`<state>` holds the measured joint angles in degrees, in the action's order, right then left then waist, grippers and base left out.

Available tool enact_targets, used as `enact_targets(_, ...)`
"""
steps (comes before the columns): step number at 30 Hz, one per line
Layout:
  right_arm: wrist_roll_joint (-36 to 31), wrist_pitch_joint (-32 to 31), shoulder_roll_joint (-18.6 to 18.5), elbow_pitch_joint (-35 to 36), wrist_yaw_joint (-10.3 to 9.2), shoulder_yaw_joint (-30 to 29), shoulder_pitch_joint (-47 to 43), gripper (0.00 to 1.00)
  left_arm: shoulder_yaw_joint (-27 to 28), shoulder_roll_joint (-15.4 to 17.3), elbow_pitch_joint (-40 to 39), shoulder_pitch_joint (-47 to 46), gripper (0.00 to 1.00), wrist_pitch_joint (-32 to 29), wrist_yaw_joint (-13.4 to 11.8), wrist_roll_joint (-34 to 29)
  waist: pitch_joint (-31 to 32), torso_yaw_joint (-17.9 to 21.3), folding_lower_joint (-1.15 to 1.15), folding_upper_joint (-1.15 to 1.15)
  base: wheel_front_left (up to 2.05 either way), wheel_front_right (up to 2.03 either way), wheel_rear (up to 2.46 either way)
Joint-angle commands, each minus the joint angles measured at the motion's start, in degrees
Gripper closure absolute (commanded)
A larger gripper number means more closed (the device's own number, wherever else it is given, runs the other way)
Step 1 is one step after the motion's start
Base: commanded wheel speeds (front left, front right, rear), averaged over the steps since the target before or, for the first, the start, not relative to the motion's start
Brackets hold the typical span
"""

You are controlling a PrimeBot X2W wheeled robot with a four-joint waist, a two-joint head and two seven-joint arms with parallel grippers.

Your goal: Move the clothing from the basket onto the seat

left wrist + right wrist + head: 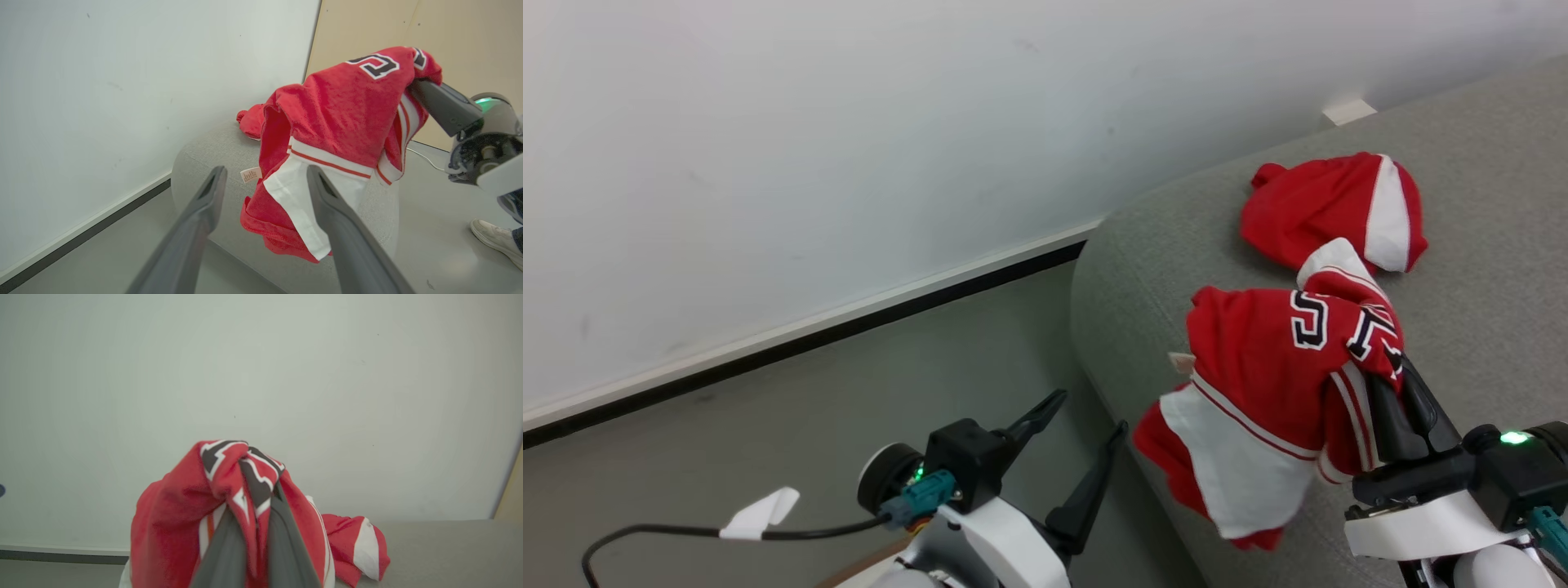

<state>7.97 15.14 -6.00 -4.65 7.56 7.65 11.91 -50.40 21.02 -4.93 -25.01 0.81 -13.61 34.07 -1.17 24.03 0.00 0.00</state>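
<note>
The light grey seat takes up the right half of the head view. One crumpled garment, red with a white panel, lies on its top surface in the upper right of the frame. Just below it, at centre right, a lettered garment in red with white panels, striped trim and black-and-white letters hangs bunched from the right gripper. That gripper's two dark fingers are pinched tight together on a fold of the cloth near the lettering. The loose hem droops over the seat's rounded edge, and whether the cloth rests on the cushion cannot be told. In the left wrist view a small white care label sticks out from the hanging garment's side at mid frame. The left gripper, at lower centre of the head view, has its fingers spread wide with nothing between them. It is over the grey floor, just beside the seat's edge and apart from the cloth. A black cable with a white tape tag runs in from the lower left to that wrist. A white wall with a dark baseboard fills the upper left. In the left wrist view a beige panel stands at upper right, and a person's pale shoe rests on the floor at the lower right edge.
</note>
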Motion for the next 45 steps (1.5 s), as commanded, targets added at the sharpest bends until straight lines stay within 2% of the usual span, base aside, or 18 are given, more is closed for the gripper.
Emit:
enact_targets(1, 0.32, 0.0, -0.68, 0.77, -0.15, -0.78, -0.67, 1.0, -0.11, 0.15, -0.4, -0.12, 0.0, 0.24, 0.04, -0.38, -1.05, 3.29, 0.0, 0.0, 0.0, 0.0, 0.0)
enact_targets(7, 1.27, 0.0, -0.67, 2.52, -0.15, -3.41, -1.33, 1.0, -0.99, -0.2, -1.91, -0.84, 0.0, -0.29, 0.13, -0.99, -3.06, 5.28, 0.0, 0.0, 0.0, 0.0, 0.0)
enact_targets(12, 3.13, 0.0, 0.29, 4.41, -0.15, -6.49, 1.85, 1.0, -1.56, 0.48, -3.88, -4.78, 0.0, -2.43, 0.98, -2.92, -9.9, 3.91, 0.0, 0.0, 0.0, 0.0, 0.0)
enact_targets(16, 4.35, -0.01, 0.49, 4.13, -0.15, -9.79, 8.58, 1.0, -1.76, 1.16, -5.42, -9.9, 0.0, -4.74, 2.54, -4.67, -17.36, 1.7, 0.0, 0.0, 0.0, 0.0, 0.0)
enact_targets(22, 2.46, -0.95, -3.04, 0.9, -0.15, -17.35, 23.86, 1.0, -0.56, 2.29, -6.38, -17.56, 0.0, -6.3, 4.67, -7.56, -27.51, -1.85, 0.0, 0.0, 0.0, 0.0, 0.0)
enact_targets(28, 1.49, -4.72, -6.64, -9.04, -0.15, -29.69, 40.19, 1.0, 0.06, 2.6, -5.56, -24.25, 0.0, -6.31, 7.15, -9.78, -34.81, -4.71, 0.0, 0.0, 0.0, 0.0, 0.0)
enact_targets(31, -2.39, -5.41, -8.17, -15.82, -0.15, -37.33, 45.81, 1.0, 0.27, 1.45, -4.75, -26.16, 0.0, -5.42, 7.71, -10.21, -36.98, -6.25, 0.0, 0.0, 0.0, 0.0, 0.0)
enact_targets(35, -12.66, -4.38, -8.57, -24.55, -0.15, -48.09, 48.29, 1.0, -0.15, 0.02, -2.91, -26.66, 0.0, -3.85, 8.16, -10.11, -38.16, -8.3, 0.0, 0.0, 0.0, 0.0, 0.0)
enact_targets(36, -15.96, -4.06, -7.89, -26.22, -0.15, -50.41, 47.86, 0.86, -0.37, 0.03, -2.27, -26.55, 0.0, -3.51, 8.28, -10.3, -38.16, -8.7, 0.0, 0.0, 0.0, 0.0, 0.0)
enact_targets(37, -19.01, -3.79, -7.06, -27.77, -0.15, -52.44, 47.41, 0.66, -0.55, -0.12, -1.67, -26.35, 0.0, -3.05, 8.33, -10.4, -38.05, -9.05, 0.0, 0.0, 0.0, 0.0, 0.0)
enact_targets(38, -21.44, -3.34, -5.89, -29.28, -0.15, -54.4, 46.99, 0.55, -0.69, -0.36, -1.16, -25.99, 0.0, -2.62, 8.33, -10.15, -37.86, -9.29, 0.0, 0.0, 0.0, 0.0, 0.0)
enact_targets(39, -23.55, -3.05, -4.85, -30.36, -0.15, -56.55, 46.76, 0.39, -0.85, -0.55, -0.71, -25.71, 0.0, -2.32, 8.42, -9.97, -37.61, -9.49, 0.0, 0.0, 0.0, 0.0, 0.0)
enact_targets(40, -25.3, -2.49, -4.28, -31.11, -0.16, -58.41, 46.82, 0.03, -0.94, -0.66, -0.23, -25.55, 0.0, -2.01, 8.49, -9.82, -37.37, -9.69, 0.0, 0.0, 0.0, 0.0, 0.0)
enact_targets(45, -29.46, -0.63, -1.47, -33.24, -0.15, -61.11, 46.15, 0.0, -0.74, -0.91, 1.3, -24.96, 0.0, -0.83, 8.35, -9.03, -35.4, -9.88, 0.0, 0.0, 0.0, 0.0, 0.0)
